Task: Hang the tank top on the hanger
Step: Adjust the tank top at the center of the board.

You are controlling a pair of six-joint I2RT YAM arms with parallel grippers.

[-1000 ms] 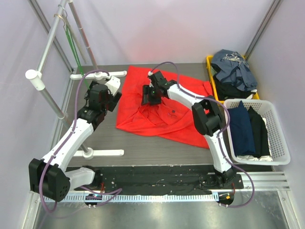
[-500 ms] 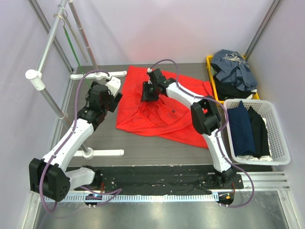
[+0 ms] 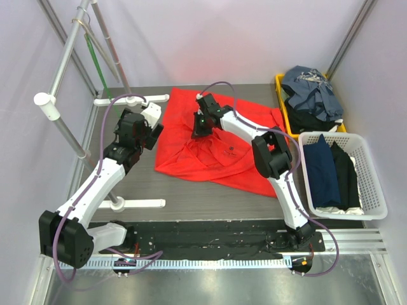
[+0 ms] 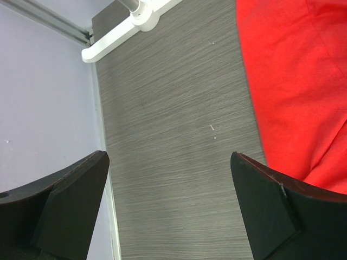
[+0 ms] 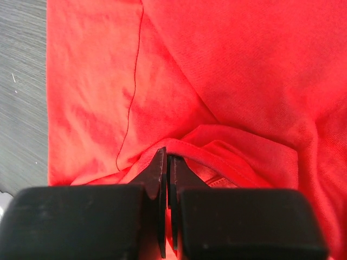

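The red tank top lies crumpled on the dark table, near its middle. My right gripper is down on the garment's upper part. In the right wrist view its jaws are shut on a raised hem fold of the tank top. My left gripper hovers over bare table just left of the garment. Its fingers stand wide open with nothing between them, and the tank top edge is at its right. The thin green hanger hangs on the rack at the back left.
A metal rack with white feet stands along the table's left side; one foot shows in the left wrist view. A yellow tray of grey-blue clothes and a white basket of dark clothes sit on the right.
My right gripper has closed on a fold of the tank top after shifting slightly over the cloth. The left arm has stayed still.
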